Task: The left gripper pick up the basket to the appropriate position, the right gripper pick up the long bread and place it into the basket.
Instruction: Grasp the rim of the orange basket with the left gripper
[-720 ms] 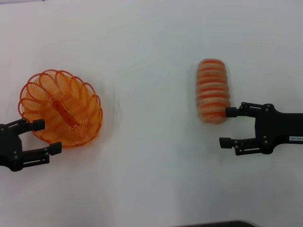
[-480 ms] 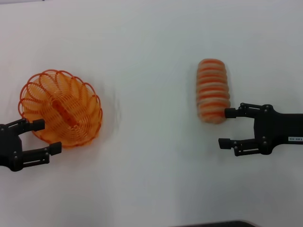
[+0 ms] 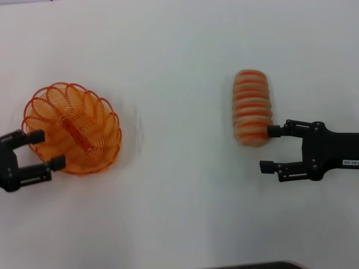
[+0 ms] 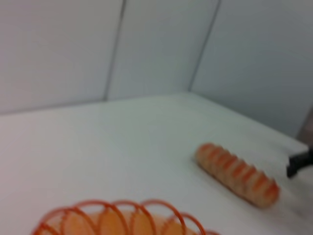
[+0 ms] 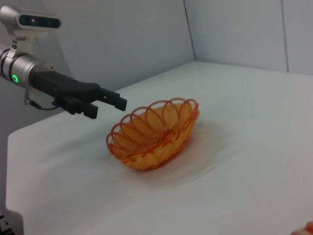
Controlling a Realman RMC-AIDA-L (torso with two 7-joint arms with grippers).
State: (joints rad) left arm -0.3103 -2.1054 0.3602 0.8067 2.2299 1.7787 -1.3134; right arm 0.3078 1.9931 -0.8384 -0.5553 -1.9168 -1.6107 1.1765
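Note:
The orange wire basket (image 3: 72, 128) stands on the white table at the left. My left gripper (image 3: 47, 150) is open at the basket's near left rim, its upper finger over the rim. The right wrist view shows it (image 5: 105, 106) hovering above and beside the basket (image 5: 154, 132), apart from it. The long bread (image 3: 252, 106) lies at the right, striped tan and orange. My right gripper (image 3: 268, 149) is open just beyond the bread's near end, its upper finger apart from that end; nothing is between the jaws. The left wrist view shows the bread (image 4: 237, 174) and the basket rim (image 4: 122, 218).
The white table (image 3: 179, 67) spreads between the basket and the bread. A dark edge (image 3: 252, 265) shows at the bottom of the head view. The table's edge (image 5: 10, 196) drops off behind the left arm; grey walls (image 4: 146, 49) stand beyond the table.
My left gripper has shifted left and a little farther back along the basket's rim, still open. The right gripper, the bread and the basket have stayed in place.

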